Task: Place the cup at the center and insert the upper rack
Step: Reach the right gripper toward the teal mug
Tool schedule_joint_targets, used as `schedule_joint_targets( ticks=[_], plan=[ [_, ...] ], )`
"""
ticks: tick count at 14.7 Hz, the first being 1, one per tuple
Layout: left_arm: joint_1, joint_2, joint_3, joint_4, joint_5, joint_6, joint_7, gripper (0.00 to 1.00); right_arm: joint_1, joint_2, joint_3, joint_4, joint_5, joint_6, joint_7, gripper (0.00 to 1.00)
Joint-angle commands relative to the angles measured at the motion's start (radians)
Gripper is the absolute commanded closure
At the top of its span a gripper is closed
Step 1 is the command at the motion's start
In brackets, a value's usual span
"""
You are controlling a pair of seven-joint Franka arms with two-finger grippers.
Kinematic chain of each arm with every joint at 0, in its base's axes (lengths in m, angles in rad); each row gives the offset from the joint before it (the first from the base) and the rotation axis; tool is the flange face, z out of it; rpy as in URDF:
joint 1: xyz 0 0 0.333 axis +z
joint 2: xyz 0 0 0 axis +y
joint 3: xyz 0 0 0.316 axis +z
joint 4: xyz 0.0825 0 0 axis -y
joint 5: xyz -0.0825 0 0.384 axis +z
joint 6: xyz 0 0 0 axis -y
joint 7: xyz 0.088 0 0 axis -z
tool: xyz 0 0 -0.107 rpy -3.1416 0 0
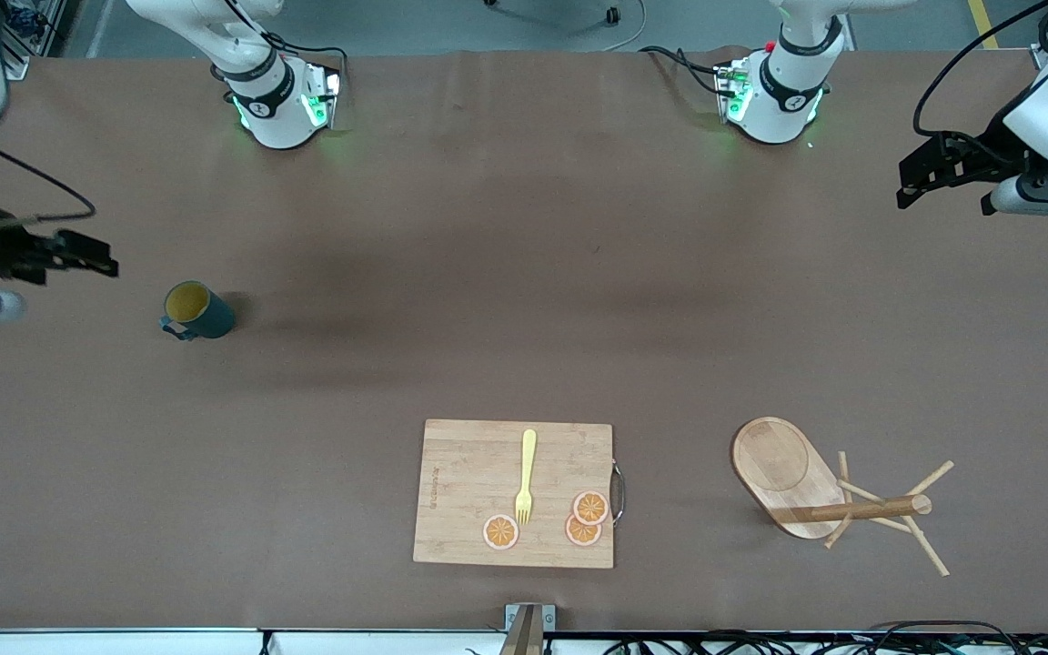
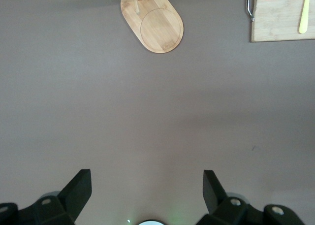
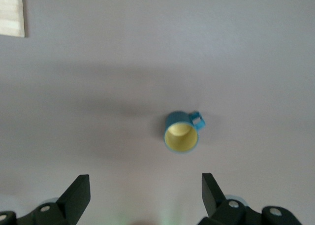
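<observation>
Cutting board (image 1: 469, 496) near front edge, upper rack (image 1: 792, 482) beside it, cup (image 1: 196, 311) upright, left hand (image 1: 920, 173), right hand (image 1: 92, 256) wide open, empty

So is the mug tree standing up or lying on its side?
Standing. The mug tree has its oval base flat on the table, clearly seen in the left wrist view; its post rises from the base's end, leaning only through the camera's angle.
</observation>
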Motion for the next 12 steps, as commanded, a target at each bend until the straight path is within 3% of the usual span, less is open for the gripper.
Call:
schedule_joint_targets(
  ticks=[1,6,12],
  plan=[
    [-0.006,0.012,-0.006,0.025,0.028,-0.017,0.007,0.00,-0.001,0.005,0.001,-0.031,0.014,0.055,-0.208,0.00],
    [-0.002,0.027,-0.009,0.030,0.042,-0.008,0.006,0.00,-0.071,0.028,0.001,-0.184,0.014,0.220,-0.584,0.00],
    [-0.009,0.046,-0.024,0.030,0.073,0.015,-0.057,0.00,-0.125,0.046,0.001,-0.520,0.014,0.668,-0.881,0.00]
  ],
)
